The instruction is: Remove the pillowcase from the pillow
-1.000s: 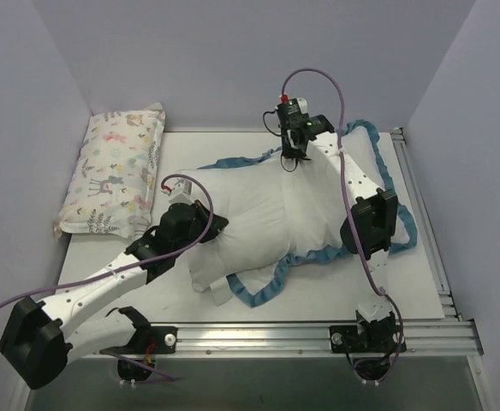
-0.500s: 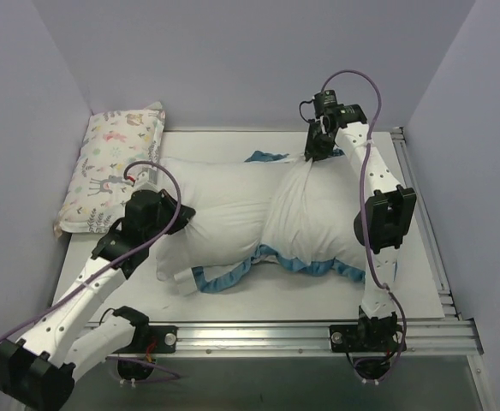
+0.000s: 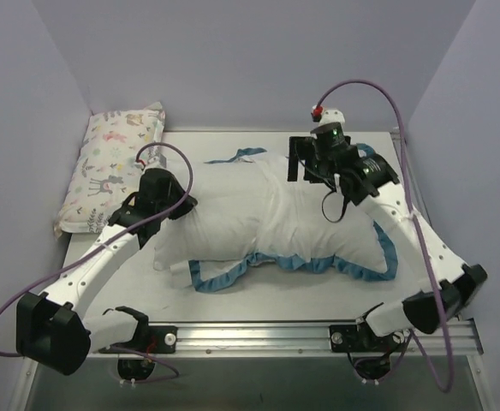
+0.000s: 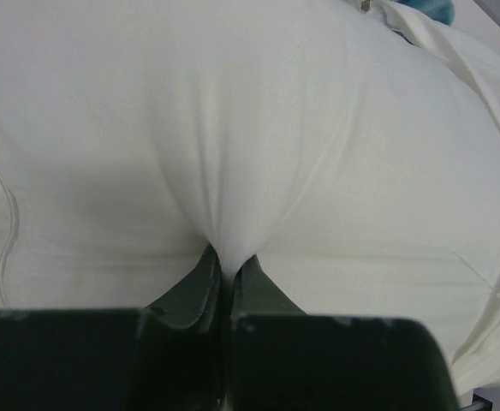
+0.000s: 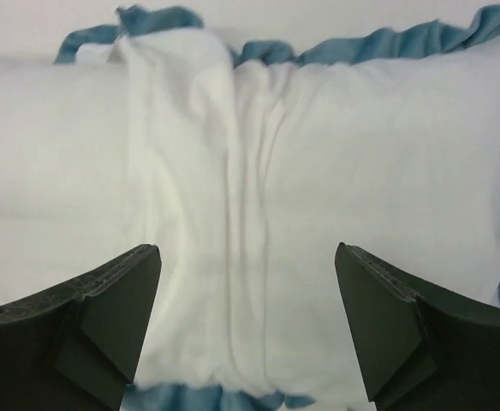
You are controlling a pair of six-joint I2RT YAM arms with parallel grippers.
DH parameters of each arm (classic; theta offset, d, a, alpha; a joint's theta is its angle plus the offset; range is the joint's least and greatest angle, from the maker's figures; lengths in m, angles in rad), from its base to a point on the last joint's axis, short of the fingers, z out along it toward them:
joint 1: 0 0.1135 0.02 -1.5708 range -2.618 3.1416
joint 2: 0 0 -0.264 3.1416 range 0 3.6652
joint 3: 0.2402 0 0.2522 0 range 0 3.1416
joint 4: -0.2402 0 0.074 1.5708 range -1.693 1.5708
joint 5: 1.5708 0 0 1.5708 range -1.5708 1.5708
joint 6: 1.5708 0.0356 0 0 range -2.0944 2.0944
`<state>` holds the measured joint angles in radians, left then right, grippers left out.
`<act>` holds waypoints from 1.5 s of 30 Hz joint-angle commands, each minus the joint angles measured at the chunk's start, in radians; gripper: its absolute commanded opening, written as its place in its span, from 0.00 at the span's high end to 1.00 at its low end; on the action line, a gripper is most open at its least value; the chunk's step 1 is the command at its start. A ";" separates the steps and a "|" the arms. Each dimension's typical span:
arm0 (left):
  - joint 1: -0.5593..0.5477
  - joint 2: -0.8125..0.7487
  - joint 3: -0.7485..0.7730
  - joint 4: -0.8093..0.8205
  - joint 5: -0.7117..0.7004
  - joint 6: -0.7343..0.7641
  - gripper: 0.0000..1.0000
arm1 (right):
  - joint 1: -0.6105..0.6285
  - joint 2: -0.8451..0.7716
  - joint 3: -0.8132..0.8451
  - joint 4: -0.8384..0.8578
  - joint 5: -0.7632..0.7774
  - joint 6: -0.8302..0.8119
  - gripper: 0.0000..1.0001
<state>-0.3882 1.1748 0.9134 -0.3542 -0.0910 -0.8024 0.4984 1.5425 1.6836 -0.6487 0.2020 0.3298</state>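
Note:
The white pillow [image 3: 216, 224] lies across the middle of the table, its left end bare. The pillowcase [image 3: 340, 233] is inside out, white with a teal ruffle [image 3: 385, 257], and covers the pillow's right part; its bunched rim [image 5: 190, 145] runs across the pillow. My left gripper [image 3: 175, 204] is shut on a pinch of the pillow [image 4: 233, 154] at its left end, the gripper [image 4: 226, 261] with jaws closed on white cloth. My right gripper [image 3: 306, 167] hovers open over the pillowcase's back edge, and the gripper [image 5: 247, 253] holds nothing between its fingers.
A pastel animal-print pillow [image 3: 117, 171] lies along the left wall. Purple walls close in the back and both sides. A metal rail [image 3: 301, 332] runs along the table's near edge, another rail [image 3: 421, 214] along the right side.
My right gripper has opened and let go of the pillowcase, which dropped flat over the pillow's right part. The left gripper, still shut on the pillow, has drawn it to the left.

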 commanded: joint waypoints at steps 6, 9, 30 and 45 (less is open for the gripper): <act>0.015 0.059 0.103 0.037 -0.030 0.026 1.00 | 0.270 -0.301 -0.521 0.156 0.141 0.101 0.10; 0.017 0.066 0.151 0.020 -0.035 0.038 1.00 | 0.290 -0.260 -0.584 0.164 0.186 0.143 0.09; 0.446 0.079 0.527 -0.143 0.172 0.118 1.00 | -0.365 -0.349 -0.585 0.101 0.100 0.066 1.00; 0.292 0.129 0.418 -0.138 0.283 0.230 0.80 | -0.226 -0.432 -0.634 0.126 -0.090 0.086 1.00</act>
<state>-0.0532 1.3403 1.3201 -0.6327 0.3573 -0.6693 0.1795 1.2011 1.0870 -0.4786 -0.1360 0.4599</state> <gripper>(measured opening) 0.092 0.063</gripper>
